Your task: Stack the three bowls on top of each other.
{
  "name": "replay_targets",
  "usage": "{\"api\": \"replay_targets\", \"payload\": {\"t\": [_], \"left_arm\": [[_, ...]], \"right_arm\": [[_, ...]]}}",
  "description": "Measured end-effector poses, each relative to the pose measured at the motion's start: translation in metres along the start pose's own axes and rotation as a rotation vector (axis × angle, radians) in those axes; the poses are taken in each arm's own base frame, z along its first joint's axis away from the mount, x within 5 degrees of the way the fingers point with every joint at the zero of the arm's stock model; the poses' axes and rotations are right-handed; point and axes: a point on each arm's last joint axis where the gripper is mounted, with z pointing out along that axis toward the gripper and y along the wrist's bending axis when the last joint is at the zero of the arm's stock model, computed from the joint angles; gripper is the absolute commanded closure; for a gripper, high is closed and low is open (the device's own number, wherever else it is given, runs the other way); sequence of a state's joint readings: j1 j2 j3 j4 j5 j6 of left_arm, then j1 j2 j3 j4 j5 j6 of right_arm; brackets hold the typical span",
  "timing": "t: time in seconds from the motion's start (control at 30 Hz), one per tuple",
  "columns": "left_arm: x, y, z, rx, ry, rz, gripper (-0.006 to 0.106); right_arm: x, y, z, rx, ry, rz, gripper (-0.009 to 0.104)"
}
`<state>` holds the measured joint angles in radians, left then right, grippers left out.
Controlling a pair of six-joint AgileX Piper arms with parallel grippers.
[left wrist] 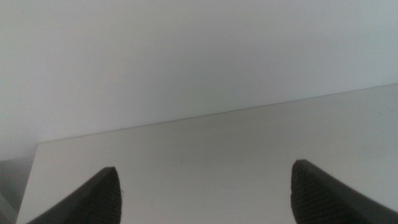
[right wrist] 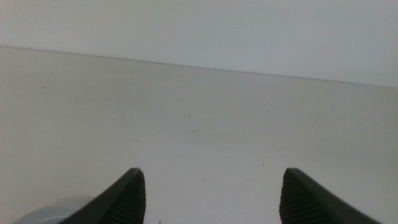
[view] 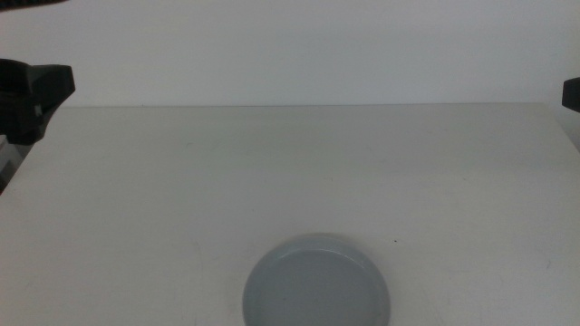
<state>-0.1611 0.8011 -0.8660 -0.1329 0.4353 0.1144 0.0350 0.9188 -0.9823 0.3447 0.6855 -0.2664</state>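
Grey bowl, middle view: one grey bowl [view: 317, 282] sat at the near edge of the white table [view: 290, 172], centred, its lower rim cut off by the frame; whether more bowls lay nested under it, the picture did not tell.
Bowl count, middle view: one visible, grey; no white or mint one could be picked out.
Arms, middle view: two dark shapes, one at each side! The left arm [view: 32, 95] showed as a black block at the far left edge of the table; the right arm [view: 571, 93] was only a sliver at the far right edge. Both were well apart from the bowl.
Left gripper, left wrist view: the left gripper [left wrist: 205, 193] held its two dark ribbed jaws wide apart, with nothing between them, just bare tabletop and the pale wall beyond.
Bowl count, left wrist view: none, which the middle view made up for.
Right gripper, right wrist view: the right gripper [right wrist: 211, 196] was only partly open, two jaws, nothing gripped, white table running out ahead.
Bowl, right wrist view: one grey curved edge [right wrist: 53, 213] peeked in beside one jaw at the frame's corner, a glimpse the left wrist camera did not get.
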Motion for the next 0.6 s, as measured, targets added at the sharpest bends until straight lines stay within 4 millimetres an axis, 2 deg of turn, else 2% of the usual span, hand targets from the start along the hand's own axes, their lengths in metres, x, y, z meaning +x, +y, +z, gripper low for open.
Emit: {"api": "replay_targets", "payload": {"t": [0.17, 0.3, 0.47, 0.6], "left_arm": [[0.004, 0.000, -0.004, 0.000, -0.006, -0.001, -0.005], [0.020, -0.001, -0.020, 0.000, -0.029, -0.002, -0.005], [0.064, -0.002, -0.037, -0.001, -0.017, -0.003, -0.005], [0.111, -0.002, -0.049, -0.002, -0.007, -0.004, -0.005]], "right_arm": [[0.003, -0.002, 0.000, 0.016, 0.003, -0.017, 0.040], [0.017, -0.005, -0.004, 0.063, -0.046, -0.050, 0.040], [0.057, -0.006, -0.013, 0.099, -0.121, -0.053, 0.040], [0.104, -0.007, -0.019, 0.113, -0.133, -0.055, 0.040]]}}
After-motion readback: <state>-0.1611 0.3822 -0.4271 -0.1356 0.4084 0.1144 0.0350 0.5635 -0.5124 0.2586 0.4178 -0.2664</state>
